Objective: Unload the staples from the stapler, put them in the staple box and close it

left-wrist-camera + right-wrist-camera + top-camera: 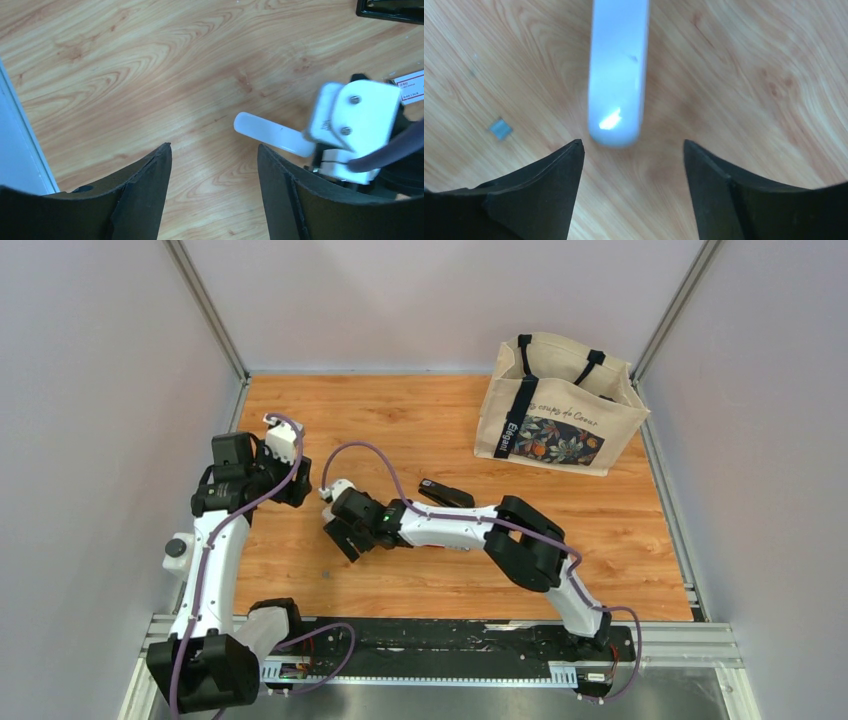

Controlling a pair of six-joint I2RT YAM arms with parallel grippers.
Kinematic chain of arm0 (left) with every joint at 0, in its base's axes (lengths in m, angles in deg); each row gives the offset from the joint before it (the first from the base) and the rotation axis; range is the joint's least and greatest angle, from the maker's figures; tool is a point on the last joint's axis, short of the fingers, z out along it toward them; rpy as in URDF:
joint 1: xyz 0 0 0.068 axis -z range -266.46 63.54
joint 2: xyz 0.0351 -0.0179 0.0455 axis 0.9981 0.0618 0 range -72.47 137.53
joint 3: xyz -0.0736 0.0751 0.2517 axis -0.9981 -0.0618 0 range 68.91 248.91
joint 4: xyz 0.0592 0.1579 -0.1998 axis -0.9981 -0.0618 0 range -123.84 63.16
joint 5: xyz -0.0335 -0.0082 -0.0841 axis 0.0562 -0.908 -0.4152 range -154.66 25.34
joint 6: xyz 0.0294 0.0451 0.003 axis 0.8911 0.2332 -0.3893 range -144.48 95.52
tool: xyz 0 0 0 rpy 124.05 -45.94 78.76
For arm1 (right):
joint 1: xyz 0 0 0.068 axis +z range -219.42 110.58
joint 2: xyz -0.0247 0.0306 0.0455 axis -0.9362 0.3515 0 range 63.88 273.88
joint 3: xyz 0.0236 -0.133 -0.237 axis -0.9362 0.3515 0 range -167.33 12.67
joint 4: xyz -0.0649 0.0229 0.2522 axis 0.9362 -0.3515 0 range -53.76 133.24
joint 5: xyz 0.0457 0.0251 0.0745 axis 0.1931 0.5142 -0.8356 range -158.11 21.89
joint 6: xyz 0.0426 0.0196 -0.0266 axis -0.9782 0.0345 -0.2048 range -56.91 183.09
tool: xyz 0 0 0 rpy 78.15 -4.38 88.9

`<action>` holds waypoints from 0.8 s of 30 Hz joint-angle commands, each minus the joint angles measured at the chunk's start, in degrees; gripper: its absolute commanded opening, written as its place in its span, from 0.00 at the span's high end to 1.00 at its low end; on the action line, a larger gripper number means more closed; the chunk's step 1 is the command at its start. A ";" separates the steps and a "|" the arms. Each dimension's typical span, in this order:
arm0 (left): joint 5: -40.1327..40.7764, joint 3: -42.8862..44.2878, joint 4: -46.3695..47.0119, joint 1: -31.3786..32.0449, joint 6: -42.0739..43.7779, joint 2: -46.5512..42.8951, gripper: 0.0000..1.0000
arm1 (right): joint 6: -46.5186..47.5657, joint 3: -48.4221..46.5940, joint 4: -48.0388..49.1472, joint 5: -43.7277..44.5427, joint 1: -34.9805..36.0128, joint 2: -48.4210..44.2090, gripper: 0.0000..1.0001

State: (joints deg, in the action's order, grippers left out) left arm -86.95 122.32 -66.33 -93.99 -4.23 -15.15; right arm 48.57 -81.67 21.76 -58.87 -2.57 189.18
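Observation:
The black stapler (pixel 447 493) lies on the wooden table behind my right forearm; its edge shows in the top right corner of the left wrist view (pixel 390 7). A small silver-grey bit of staples (pixel 500 128) lies flat on the wood, just left of my right gripper's left finger. My right gripper (pixel 342 540) (pixel 631 150) hangs low over the table, open, with only bare wood between its fingers. My left gripper (pixel 297 488) (pixel 215 152) is to its upper left, also open and empty.
A beige tote bag (pixel 560 405) with a floral print stands at the back right. The corner of a red-and-white labelled box (pixel 412 85) shows beside the right wrist's white camera mount (pixel 357 120). A white bar (pixel 618 75) juts out above my right fingers.

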 commanded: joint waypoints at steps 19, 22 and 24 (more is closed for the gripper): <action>-2.94 1.88 -4.02 0.59 3.13 0.07 0.24 | -0.68 23.15 6.88 4.29 -9.99 -17.37 0.39; -2.33 1.53 -4.02 0.59 4.27 -0.28 0.23 | -1.73 24.91 7.94 4.65 -10.68 -17.63 0.41; -1.98 1.09 -3.85 0.59 4.80 -0.37 0.23 | -2.52 26.22 9.16 4.91 -10.95 -18.50 0.42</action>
State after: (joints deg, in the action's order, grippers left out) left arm -88.54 122.34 -69.56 -93.57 -1.83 -14.25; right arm 48.09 -57.37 26.64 -56.40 -12.89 171.91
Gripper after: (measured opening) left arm 0.764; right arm 0.589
